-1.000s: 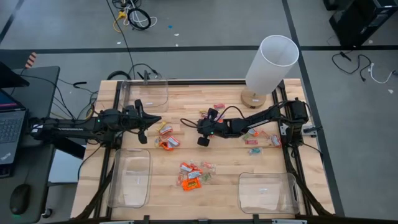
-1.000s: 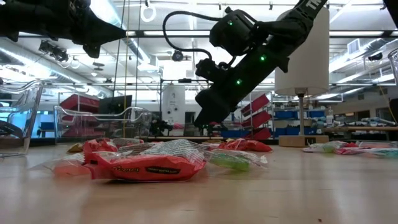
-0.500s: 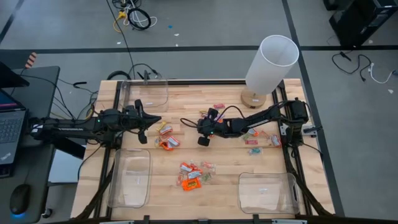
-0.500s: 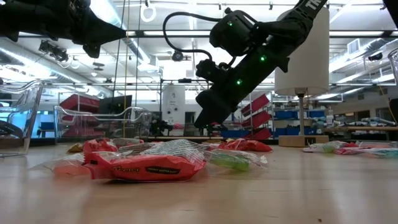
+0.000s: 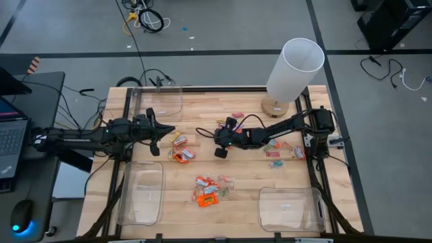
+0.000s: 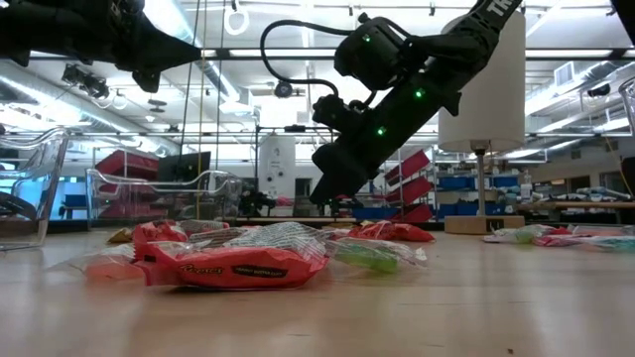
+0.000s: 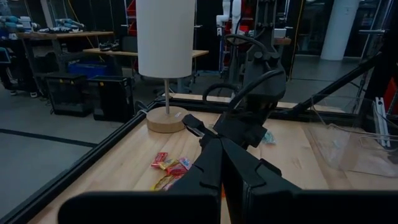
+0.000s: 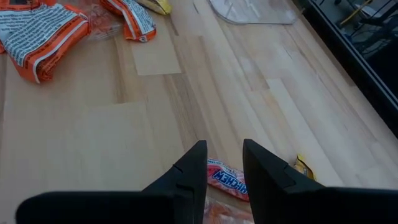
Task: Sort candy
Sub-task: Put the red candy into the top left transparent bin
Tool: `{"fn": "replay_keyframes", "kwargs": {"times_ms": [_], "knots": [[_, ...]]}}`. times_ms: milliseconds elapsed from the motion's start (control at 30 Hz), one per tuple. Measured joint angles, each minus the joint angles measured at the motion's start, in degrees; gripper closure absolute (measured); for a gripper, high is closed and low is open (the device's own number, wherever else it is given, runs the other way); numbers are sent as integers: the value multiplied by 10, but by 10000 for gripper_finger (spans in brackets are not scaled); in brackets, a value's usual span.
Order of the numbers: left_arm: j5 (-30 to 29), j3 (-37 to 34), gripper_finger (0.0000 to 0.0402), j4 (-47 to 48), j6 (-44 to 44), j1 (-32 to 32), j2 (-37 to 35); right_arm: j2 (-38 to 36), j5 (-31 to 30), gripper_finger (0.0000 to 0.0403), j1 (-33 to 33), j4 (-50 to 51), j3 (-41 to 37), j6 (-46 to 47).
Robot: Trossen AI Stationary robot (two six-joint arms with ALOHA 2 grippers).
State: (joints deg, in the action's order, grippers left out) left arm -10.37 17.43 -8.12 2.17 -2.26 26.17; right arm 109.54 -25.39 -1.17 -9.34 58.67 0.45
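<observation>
The candy lies in loose groups on the wooden table: orange pieces [image 5: 181, 154] at the centre left, more [image 5: 209, 189] near the front, pale ones [image 5: 275, 150] at the right. My right gripper [image 8: 224, 149], at mid-table [image 5: 217, 142], slants down, open, just above a pink-red candy [image 8: 227, 180] lying flat on the wood. Its fingers stand on either side of that piece without touching it. My left gripper [image 7: 221, 163] hangs level above the table's left part [image 5: 164, 130], shut and holding nothing.
Clear bins stand at the far left [image 5: 160, 104], near left [image 5: 142, 192] and near right [image 5: 290, 208]. A white lamp [image 5: 291, 67] on a wooden foot stands at the far right. Bare wood lies between the candy groups.
</observation>
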Motion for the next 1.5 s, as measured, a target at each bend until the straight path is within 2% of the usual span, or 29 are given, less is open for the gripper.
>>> {"fn": "replay_keyframes", "kwargs": {"times_ms": [433, 833, 1267, 1500], "knots": [[0, 0, 394, 0, 0, 0, 0, 0, 11, 311, -9, 0, 0, 74], [0, 0, 394, 4, 0, 0, 0, 67, 27, 309, -8, -44, 0, 21], [0, 0, 394, 4, 0, 0, 0, 66, 28, 312, -17, -18, 1, 31], [0, 0, 394, 4, -1, 0, 0, 64, 74, 343, -34, -3, 2, 60]]}}
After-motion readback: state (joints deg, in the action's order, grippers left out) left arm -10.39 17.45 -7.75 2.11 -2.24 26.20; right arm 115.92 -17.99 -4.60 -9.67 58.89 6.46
